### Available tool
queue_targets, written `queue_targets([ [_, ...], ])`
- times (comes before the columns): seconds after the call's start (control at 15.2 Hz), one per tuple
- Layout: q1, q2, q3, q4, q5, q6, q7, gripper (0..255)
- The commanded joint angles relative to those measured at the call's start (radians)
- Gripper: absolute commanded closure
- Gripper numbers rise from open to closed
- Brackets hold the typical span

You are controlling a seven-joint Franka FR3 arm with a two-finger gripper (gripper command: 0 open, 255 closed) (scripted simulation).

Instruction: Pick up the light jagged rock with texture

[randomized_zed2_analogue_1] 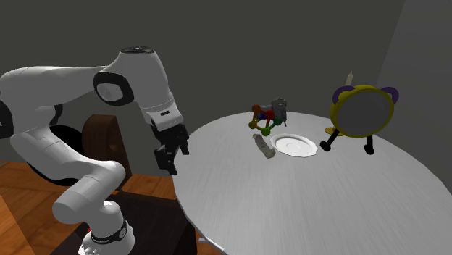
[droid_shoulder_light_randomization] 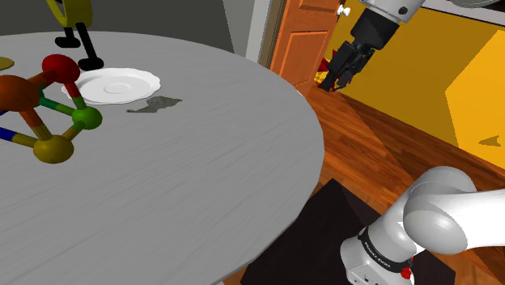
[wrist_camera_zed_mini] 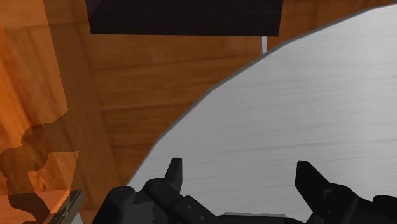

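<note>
Light grey jagged rock (randomized_zed2_analogue_1: 264, 145) lies flat on the round grey desk (droid_shoulder_light_randomization: 202, 182), just beside the white plate (randomized_zed2_analogue_1: 295, 145). Its long axis runs along the plate's rim, 1 end toward the molecule model (randomized_zed2_analogue_1: 265, 117). Claw (wrist_camera_zed_mini: 242, 181) fingers apart, empty, above the desk edge, well apart from the rock.

No words, numbers, brands or signs can be read, except the brand name on the arm's base. A red mark (droid_shoulder_light_randomization: 407, 273) at the foot of the arm (droid_shoulder_light_randomization: 441, 219) is too small to make out.

Plate (droid_shoulder_light_randomization: 120, 84) w/ molecule model (droid_shoulder_light_randomization: 86, 119) (clock (randomized_zed2_analogue_1: 361, 110) nearby)
</note>
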Motion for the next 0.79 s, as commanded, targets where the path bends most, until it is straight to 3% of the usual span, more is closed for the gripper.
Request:
queue_targets([
  [0.0, 0.000, 0.000, 0.000, 0.000, 0.000, 0.000, 0.000, 0],
  [0.73, 0.012, 0.224, 0.246, 0.111, 0.128, 0.126, 0.341, 0],
])
